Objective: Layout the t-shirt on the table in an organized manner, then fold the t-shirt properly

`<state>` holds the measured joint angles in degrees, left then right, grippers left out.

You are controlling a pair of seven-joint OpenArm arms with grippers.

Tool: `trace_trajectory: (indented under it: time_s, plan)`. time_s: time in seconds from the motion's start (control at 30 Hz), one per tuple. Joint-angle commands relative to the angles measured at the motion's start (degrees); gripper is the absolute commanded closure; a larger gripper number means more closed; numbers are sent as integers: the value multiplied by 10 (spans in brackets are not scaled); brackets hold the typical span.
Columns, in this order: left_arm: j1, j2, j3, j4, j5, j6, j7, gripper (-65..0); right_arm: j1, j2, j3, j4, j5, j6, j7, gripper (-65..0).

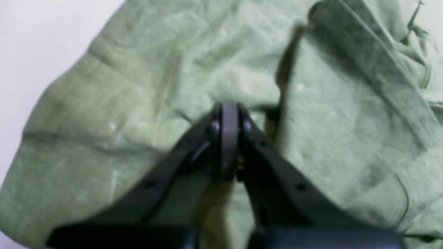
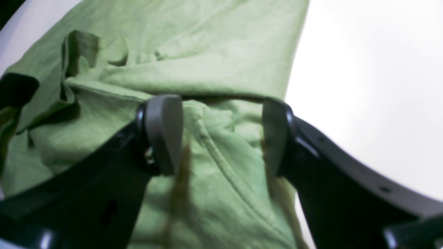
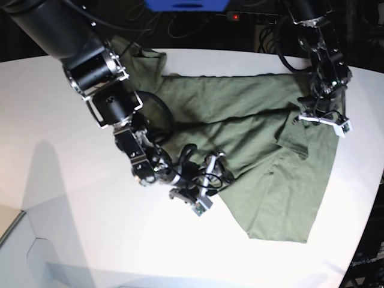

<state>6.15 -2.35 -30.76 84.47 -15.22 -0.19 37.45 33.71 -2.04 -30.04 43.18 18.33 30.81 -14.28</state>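
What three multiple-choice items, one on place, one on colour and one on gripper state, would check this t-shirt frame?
1. Where does the t-shirt lie?
A. spread crumpled on the white table
B. hanging clear of the table
C. folded into a neat square

2. What colour is the t-shirt?
A. navy blue
B. olive green
C. red

3. How do the grippers stand?
A. both open
B. left gripper shut, right gripper open
C. left open, right shut

Answers:
1 A, the base view shows it creased and partly doubled over on the tabletop.
2 B, all three views show green cloth.
3 B, the left wrist view shows fingers closed together over the cloth; the right wrist view shows pads standing wide apart above it.
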Motion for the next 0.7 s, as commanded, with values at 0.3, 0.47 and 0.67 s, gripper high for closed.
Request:
trace_trajectory:
  time_s: [0.3, 0.47, 0.67]
  plan:
    - [-7, -4, -1, 11, -2, -1, -9, -2, -9, 3, -65, 10, 7, 4, 17, -361]
    - [-7, -4, -2, 9, -2, -1, -9, -2, -6, 3, -65, 13, 7, 4, 17, -264]
    - [-7, -4, -3, 7, -2, -1, -9, -2, 11, 8, -64, 13, 7, 2, 12, 0]
